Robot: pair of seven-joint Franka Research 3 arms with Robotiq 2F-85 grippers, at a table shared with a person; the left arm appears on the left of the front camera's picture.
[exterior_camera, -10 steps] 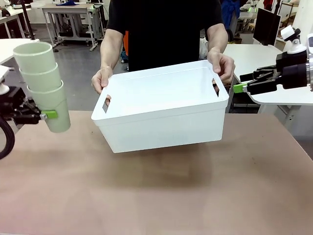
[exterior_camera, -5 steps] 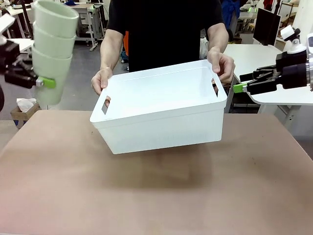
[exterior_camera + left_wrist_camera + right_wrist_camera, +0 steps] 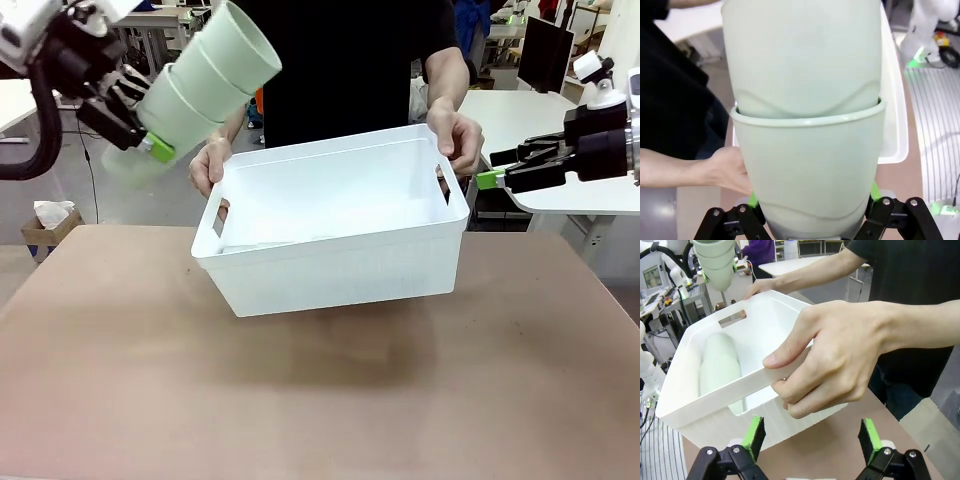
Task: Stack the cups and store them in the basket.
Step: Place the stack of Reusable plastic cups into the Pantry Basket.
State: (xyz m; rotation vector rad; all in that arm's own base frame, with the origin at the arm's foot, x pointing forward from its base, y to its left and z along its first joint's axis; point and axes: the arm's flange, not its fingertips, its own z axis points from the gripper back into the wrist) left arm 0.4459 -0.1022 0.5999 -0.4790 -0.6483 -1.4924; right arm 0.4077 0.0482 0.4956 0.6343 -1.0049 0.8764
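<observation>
My left gripper (image 3: 148, 143) is shut on the lowest cup of a stack of three pale mint cups (image 3: 205, 75), held high at the left and tilted, rims pointing towards the basket. In the left wrist view the stack of cups (image 3: 805, 150) rises from between the fingers of the left gripper (image 3: 810, 225). A person holds the white basket (image 3: 330, 265) by both short ends above the table. Another mint stack of cups (image 3: 720, 367) lies on its side inside the basket (image 3: 695, 405). At the far right my right gripper (image 3: 487, 180) stands open, and its view shows the right gripper (image 3: 812, 440) just below the person's hand (image 3: 835, 350).
The brown table (image 3: 320, 400) stretches under the basket. The person's hands (image 3: 455, 130) grip the basket rim on both sides. A white table (image 3: 520, 110) stands behind my right arm, with desks and a cardboard box (image 3: 45, 225) farther off at the left.
My left arm has risen and swung towards the basket, tipping the stack of cups from upright to a slant, rims towards the basket. The basket shifted slightly. The right arm has stayed still.
</observation>
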